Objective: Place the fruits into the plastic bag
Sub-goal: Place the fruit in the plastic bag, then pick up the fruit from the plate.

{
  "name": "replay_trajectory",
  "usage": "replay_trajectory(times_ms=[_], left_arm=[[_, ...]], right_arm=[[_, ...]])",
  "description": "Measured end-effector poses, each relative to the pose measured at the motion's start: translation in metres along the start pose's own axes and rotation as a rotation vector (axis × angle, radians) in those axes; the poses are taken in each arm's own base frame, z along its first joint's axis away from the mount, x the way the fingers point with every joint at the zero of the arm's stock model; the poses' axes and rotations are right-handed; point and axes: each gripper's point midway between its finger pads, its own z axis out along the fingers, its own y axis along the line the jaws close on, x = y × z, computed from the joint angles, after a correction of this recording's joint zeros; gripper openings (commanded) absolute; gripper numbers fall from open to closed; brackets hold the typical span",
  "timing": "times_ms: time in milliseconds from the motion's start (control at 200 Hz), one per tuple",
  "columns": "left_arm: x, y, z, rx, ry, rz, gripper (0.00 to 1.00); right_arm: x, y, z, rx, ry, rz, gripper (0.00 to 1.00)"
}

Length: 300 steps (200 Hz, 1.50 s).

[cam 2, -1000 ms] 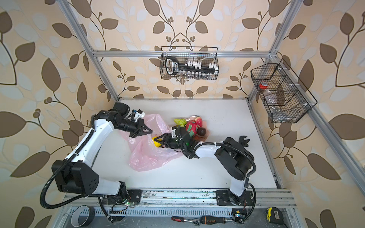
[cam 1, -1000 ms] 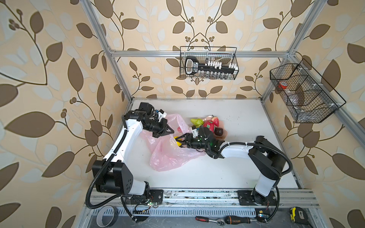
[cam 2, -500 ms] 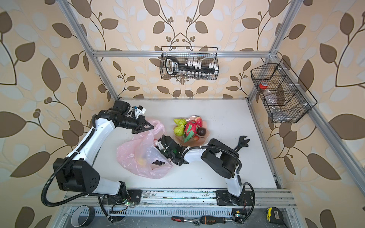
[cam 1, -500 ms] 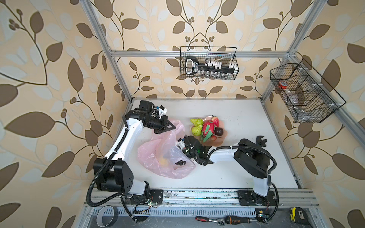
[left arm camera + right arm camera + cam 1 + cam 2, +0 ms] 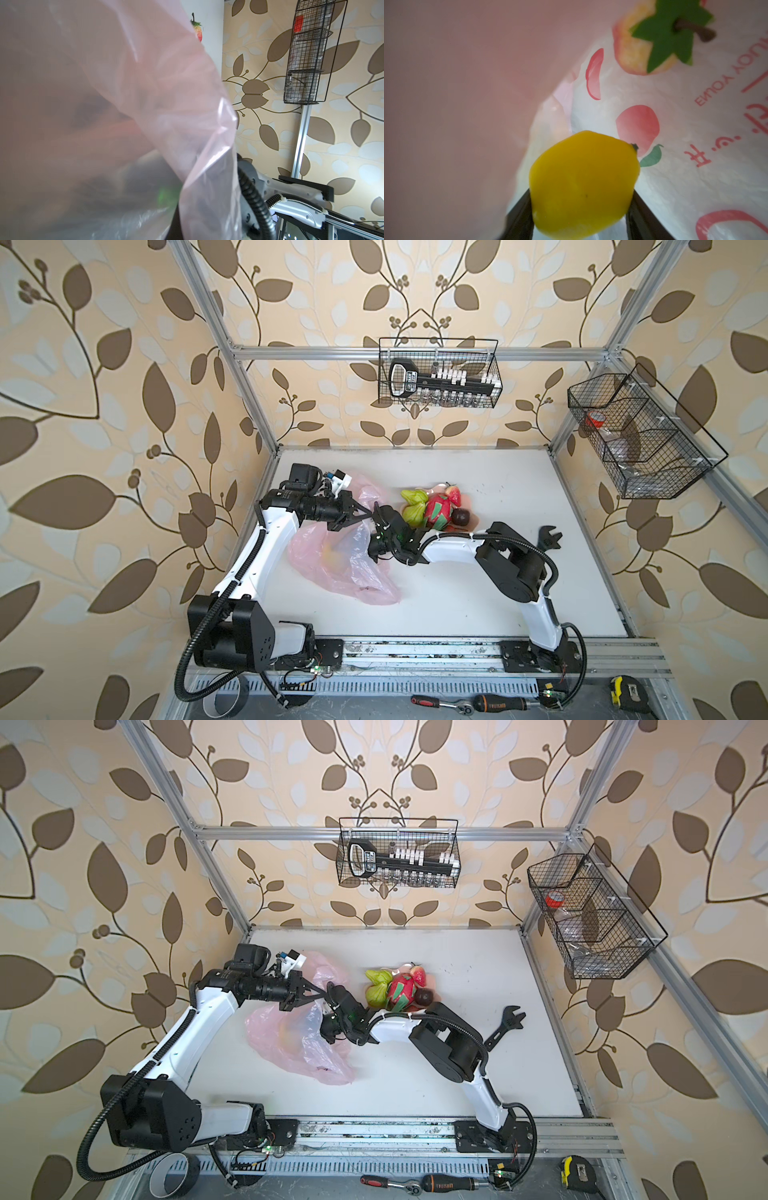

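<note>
Mirrored "ENJOY YOUR" on plastic bag (image 5: 695,128)

The thin pink plastic bag (image 5: 340,556) lies on the white table (image 5: 519,489). Right of the bag and farther back, toy fruits (image 5: 432,508) sit piled on a peach dish (image 5: 471,516). Inside the bag lie a yellow lemon (image 5: 584,185) and a red-yellow strawberry (image 5: 652,41).

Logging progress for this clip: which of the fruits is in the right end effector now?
The yellow lemon, pinched between the right end effector's fingers inside the pink plastic bag. The dragon fruit and green pears sit outside it.
</note>
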Motion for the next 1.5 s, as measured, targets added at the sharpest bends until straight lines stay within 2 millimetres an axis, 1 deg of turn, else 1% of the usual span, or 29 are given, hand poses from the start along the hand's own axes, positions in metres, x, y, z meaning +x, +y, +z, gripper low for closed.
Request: replay_trajectory(times_ms=[70,200,305,355,465,480,535,580,610,745,860,1055,1240,1380,1499], left_arm=[[-0.001,0.003,-0.001,-0.013,-0.009,-0.005,0.0],[-0.001,0.002,-0.002,-0.01,-0.008,-0.003,0.0],[0.001,0.004,-0.002,-0.017,-0.002,-0.005,0.0],[0.001,0.006,-0.002,-0.03,-0.003,-0.002,0.0],[0.002,0.01,-0.004,-0.066,-0.005,-0.002,0.0],[0.001,0.01,-0.004,-0.071,-0.005,-0.001,0.0],[-0.001,0.01,-0.006,-0.091,-0.011,0.007,0.0],[-0.003,0.01,-0.008,-0.107,-0.016,0.013,0.0],[-0.004,0.011,-0.009,-0.12,-0.022,0.021,0.0],[-0.007,0.011,-0.016,-0.172,-0.039,0.046,0.0],[-0.005,0.015,-0.019,-0.214,-0.036,0.056,0.0],[-0.002,0.026,-0.019,-0.256,-0.018,0.046,0.0],[-0.002,0.026,-0.019,-0.256,-0.017,0.054,0.0],[-0.002,0.026,-0.019,-0.255,-0.016,0.056,0.0],[-0.001,0.028,-0.017,-0.254,-0.011,0.05,0.0]], right_arm=[[-0.001,-0.008,0.003,0.019,0.003,0.007,0.57],[-0.002,-0.021,0.004,0.058,0.007,0.017,0.7],[-0.003,-0.026,0.002,0.073,0.006,0.013,0.81],[-0.005,-0.027,0.001,0.077,0.006,0.001,0.84],[-0.01,-0.031,-0.006,0.092,-0.008,-0.01,0.88],[-0.011,-0.032,-0.008,0.096,-0.01,-0.01,0.91],[-0.012,-0.031,-0.016,0.102,-0.017,-0.017,0.96],[-0.013,-0.029,-0.024,0.106,-0.026,-0.027,0.99],[-0.014,-0.027,-0.03,0.107,-0.033,-0.033,1.0],[-0.014,-0.016,-0.061,0.098,-0.066,-0.064,1.0],[-0.012,-0.011,-0.087,0.104,-0.092,-0.081,1.0],[-0.007,-0.003,-0.126,0.121,-0.131,-0.126,1.0],[-0.004,0.005,-0.163,0.162,-0.173,-0.189,1.0],[-0.008,0.004,-0.196,0.198,-0.222,-0.22,1.0],[-0.016,-0.004,-0.228,0.249,-0.28,-0.232,0.99]])
